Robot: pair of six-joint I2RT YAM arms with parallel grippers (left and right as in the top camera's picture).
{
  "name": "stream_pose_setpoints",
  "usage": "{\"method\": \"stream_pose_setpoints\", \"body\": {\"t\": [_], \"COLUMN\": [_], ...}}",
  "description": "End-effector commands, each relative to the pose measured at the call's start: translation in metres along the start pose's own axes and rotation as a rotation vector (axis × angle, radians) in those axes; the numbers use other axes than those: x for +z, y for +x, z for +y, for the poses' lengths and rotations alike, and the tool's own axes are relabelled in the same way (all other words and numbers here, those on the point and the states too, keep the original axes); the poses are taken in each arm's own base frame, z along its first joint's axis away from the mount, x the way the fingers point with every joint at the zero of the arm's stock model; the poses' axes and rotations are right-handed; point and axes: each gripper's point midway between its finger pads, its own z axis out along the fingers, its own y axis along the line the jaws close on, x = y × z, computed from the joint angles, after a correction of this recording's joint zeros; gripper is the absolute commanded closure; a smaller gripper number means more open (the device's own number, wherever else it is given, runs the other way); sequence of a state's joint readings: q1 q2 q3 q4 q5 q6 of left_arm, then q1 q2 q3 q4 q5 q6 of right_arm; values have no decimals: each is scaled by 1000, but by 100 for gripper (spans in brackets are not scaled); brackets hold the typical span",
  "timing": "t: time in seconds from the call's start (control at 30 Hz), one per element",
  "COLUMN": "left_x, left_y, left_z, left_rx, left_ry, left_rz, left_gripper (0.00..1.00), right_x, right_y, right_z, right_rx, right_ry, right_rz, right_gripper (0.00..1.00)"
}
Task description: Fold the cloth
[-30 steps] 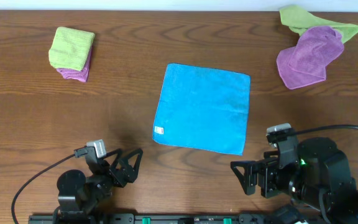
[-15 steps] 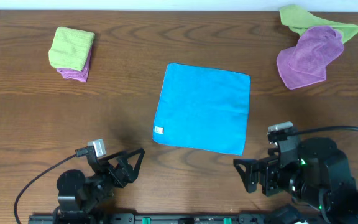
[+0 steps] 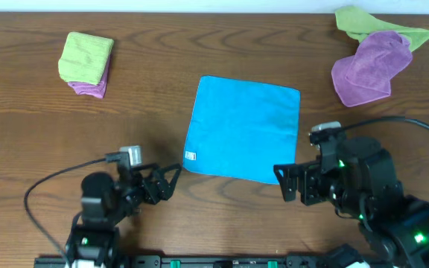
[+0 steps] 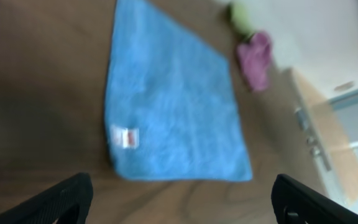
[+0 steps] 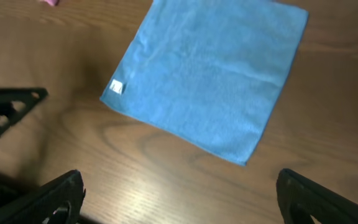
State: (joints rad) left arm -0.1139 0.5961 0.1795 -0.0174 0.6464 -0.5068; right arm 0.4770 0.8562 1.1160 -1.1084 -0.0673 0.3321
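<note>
A blue cloth (image 3: 243, 128) lies spread flat in the middle of the table, with a small white tag (image 3: 190, 156) at its near left corner. It also shows in the left wrist view (image 4: 166, 106) and the right wrist view (image 5: 210, 81). My left gripper (image 3: 168, 183) is open and empty, just short of the tagged corner. My right gripper (image 3: 285, 186) is open and empty, just short of the near right corner (image 5: 244, 160).
A folded green cloth on a purple one (image 3: 86, 62) sits at the far left. A crumpled purple cloth (image 3: 367, 68) and a green cloth (image 3: 375, 24) lie at the far right. The table's front edge is close behind both arms.
Both arms have moved forward toward the blue cloth's near edge. The cloth has not moved.
</note>
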Motion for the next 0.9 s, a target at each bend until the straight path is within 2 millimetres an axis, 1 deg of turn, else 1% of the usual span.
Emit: {"method": "stream_pose_setpoints", "body": {"t": [0.0, 0.13, 0.27, 0.33, 0.43, 0.53, 0.57, 0.63, 0.67, 0.7, 0.73, 0.77, 0.8, 0.83, 0.87], "left_x": [11, 33, 59, 70, 81, 89, 92, 97, 101, 105, 110, 113, 116, 117, 119], "left_y": [-18, -29, -32, -31, -29, -22, -18, -10, -7, -4, -1, 1, 3, 6, 10], "left_z": [-7, -18, -23, -19, -3, 11, 16, 24, 27, 29, 30, 30, 31, 31, 31], "left_rx": [114, 175, 281, 343, 419, 471, 486, 508, 512, 513, 509, 506, 503, 499, 493], "left_ry": [-33, -55, -146, -236, -410, -525, -550, -588, -592, -591, -579, -570, -560, -554, -541], "left_rz": [22, 102, 180, 220, 259, 289, 301, 322, 331, 336, 343, 347, 355, 364, 381], "left_gripper": [7, 9, 9, 10, 9, 15, 20, 36, 48, 61, 78, 88, 94, 94, 94], "right_x": [-1, -4, -6, -8, -13, -21, -23, -27, -28, -28, -27, -27, -27, -27, -27], "right_y": [-6, -11, -12, -14, -16, -19, -19, -19, -18, -17, -15, -14, -12, -11, -10], "right_z": [-5, -15, -22, -25, -33, -42, -44, -46, -47, -48, -49, -49, -49, -49, -50], "right_rx": [13, 49, 72, 82, 103, 142, 149, 161, 165, 167, 168, 168, 169, 169, 170], "right_ry": [23, 59, 77, 86, 109, 139, 142, 148, 151, 154, 157, 159, 160, 162, 165], "right_rz": [-31, -53, -66, -76, -102, -140, -150, -163, -162, -159, -150, -145, -139, -135, -130], "right_gripper": [3, 3, 4, 5, 7, 9, 11, 22, 30, 40, 55, 62, 64, 64, 68]}}
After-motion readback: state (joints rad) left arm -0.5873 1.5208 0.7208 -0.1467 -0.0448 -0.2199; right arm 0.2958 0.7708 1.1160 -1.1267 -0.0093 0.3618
